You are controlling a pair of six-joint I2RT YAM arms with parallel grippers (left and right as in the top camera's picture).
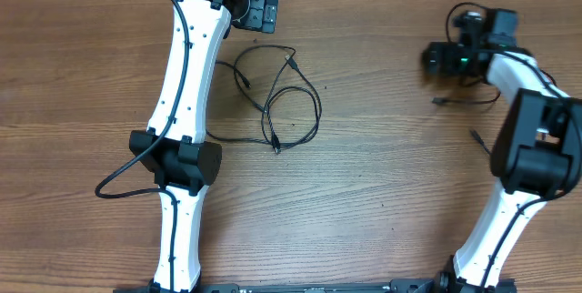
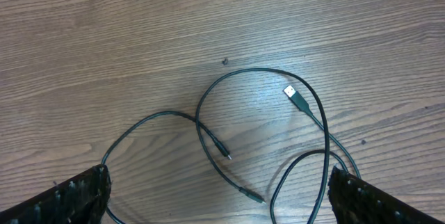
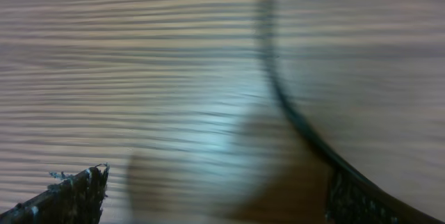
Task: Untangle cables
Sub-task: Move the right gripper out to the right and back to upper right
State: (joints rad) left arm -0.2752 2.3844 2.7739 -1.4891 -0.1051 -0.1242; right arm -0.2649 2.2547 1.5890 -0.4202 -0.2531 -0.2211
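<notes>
A loose tangle of thin black cables lies on the wooden table right of my left arm. My left gripper hovers just beyond its far end, open and empty. In the left wrist view the cables loop between the wide-apart fingers, with a silver-tipped USB plug and two small plugs showing. A separate black cable lies near my right gripper. The right wrist view is blurred. That cable runs down to the right finger, and the jaws are open.
Another short cable end lies beside my right arm's white link. My left arm runs along the left side of the tangle. The bare wooden tabletop stretches between the two arms.
</notes>
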